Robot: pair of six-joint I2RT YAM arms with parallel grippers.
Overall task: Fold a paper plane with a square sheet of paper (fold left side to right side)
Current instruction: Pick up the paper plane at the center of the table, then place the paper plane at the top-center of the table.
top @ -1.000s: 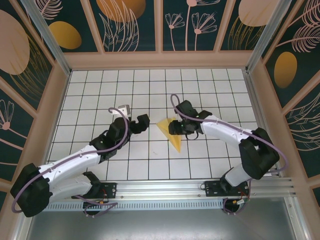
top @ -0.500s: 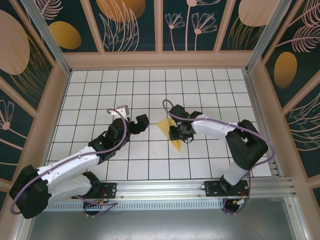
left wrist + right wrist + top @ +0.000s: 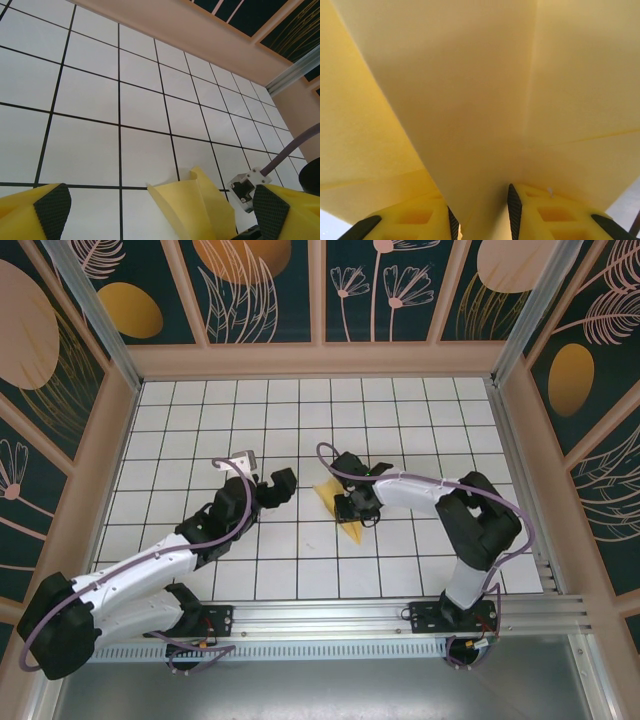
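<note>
Right pincer (image 3: 482,220) first: its jaws are narrow, and the black pads (image 3: 512,210) sit on either side of a raised ridge of the yellow paper (image 3: 470,100), not yet closed on it. From the right wrist the sheet rises up and away from the fingers in broad flat panels, with crease lines running across it. From above, that right pincer (image 3: 347,506) is planted on the middle of the yellow paper (image 3: 352,531), which lies near the centre of the counter (image 3: 300,420) as a pointed, partly folded shape, its narrow tip toward the near edge. A purple cable (image 3: 325,455) loops off the wrist just behind it. Over to the left pincer (image 3: 272,487): jaws spread wide, sitting a little way to the left of the paper and not touching it. In its own camera the left pincer (image 3: 160,220) shows its two yellow fingers (image 3: 50,210) at the bottom corners, far apart, and out ahead between them stands an upturned flap of the yellow paper (image 3: 195,205), lifted off the white grid tiles of the counter (image 3: 100,100). Around the counter stand dark walls (image 3: 130,310) with orange ovals and leaf drawings.
</note>
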